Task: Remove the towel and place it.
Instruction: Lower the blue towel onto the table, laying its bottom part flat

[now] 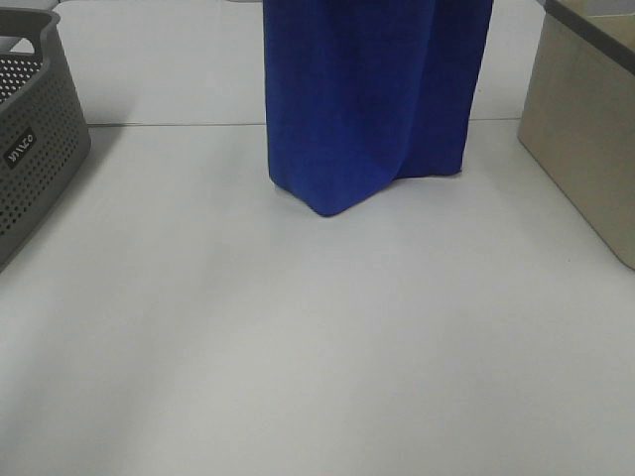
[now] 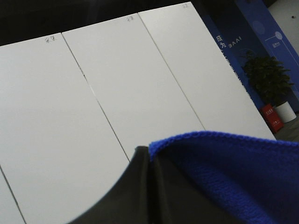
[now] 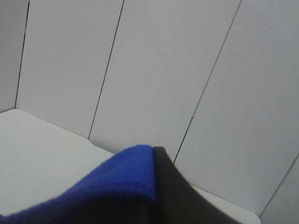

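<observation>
The royal-blue towel (image 1: 372, 94) hangs from above the top of the exterior high view, its lower edge sagging to just above or onto the white table (image 1: 298, 347). Neither gripper shows in that view. In the left wrist view my left gripper (image 2: 149, 156) is shut on an upper edge of the towel (image 2: 233, 172), its dark fingers (image 2: 135, 186) pressed together. Seen from the right wrist camera, my right gripper (image 3: 154, 154) is likewise shut, pinching the towel (image 3: 117, 177) against a dark finger (image 3: 173, 191). Both wrist cameras look up at white wall panels.
A grey perforated basket (image 1: 30, 149) stands at the table's left edge. A beige bin (image 1: 585, 139) stands at the right edge. A potted plant (image 2: 268, 77) and a blue board stand far off in the room.
</observation>
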Controlling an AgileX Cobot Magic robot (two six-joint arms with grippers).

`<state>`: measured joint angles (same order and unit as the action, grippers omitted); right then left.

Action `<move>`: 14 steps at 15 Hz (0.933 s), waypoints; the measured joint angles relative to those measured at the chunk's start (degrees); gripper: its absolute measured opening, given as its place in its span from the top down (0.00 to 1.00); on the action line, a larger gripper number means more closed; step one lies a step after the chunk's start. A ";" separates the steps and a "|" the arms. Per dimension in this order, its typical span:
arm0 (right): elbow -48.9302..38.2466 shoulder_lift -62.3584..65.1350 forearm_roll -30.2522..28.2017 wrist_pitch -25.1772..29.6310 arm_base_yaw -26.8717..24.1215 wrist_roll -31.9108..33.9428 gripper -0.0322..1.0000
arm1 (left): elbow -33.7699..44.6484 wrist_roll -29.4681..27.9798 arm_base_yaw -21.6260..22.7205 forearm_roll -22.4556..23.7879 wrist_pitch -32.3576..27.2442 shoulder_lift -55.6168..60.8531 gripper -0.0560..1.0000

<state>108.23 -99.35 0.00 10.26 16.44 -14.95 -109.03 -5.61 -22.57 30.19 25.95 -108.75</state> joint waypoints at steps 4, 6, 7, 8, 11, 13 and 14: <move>3.72 -6.42 0.00 -2.01 0.00 -0.40 0.95 | -6.25 0.00 3.50 -1.66 0.86 -6.99 0.95; 9.97 -11.46 0.00 -3.27 0.00 -1.20 0.95 | -14.21 0.00 4.58 -1.78 0.80 -13.01 0.95; 13.46 -13.81 0.00 -3.44 0.00 -1.38 0.95 | -19.65 0.40 4.58 -1.78 0.57 -16.50 0.95; 16.56 -15.99 0.00 -3.44 0.00 -1.43 0.95 | -25.04 1.83 4.58 -1.78 0.06 -19.65 0.95; 23.03 -20.74 0.00 -6.19 -0.17 -1.43 0.95 | -44.18 4.81 4.93 -1.72 -4.41 -29.91 0.95; 23.38 -20.97 0.00 -9.51 -0.74 -1.43 0.95 | -49.45 4.93 5.79 -1.72 -5.33 -32.20 0.95; 23.66 -20.97 0.00 -10.26 -1.03 -1.43 0.95 | -50.02 4.93 6.30 -1.72 -5.33 -32.37 0.95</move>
<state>131.89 -120.32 0.00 0.00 15.41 -16.39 -159.05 -0.69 -16.27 28.48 20.63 -141.12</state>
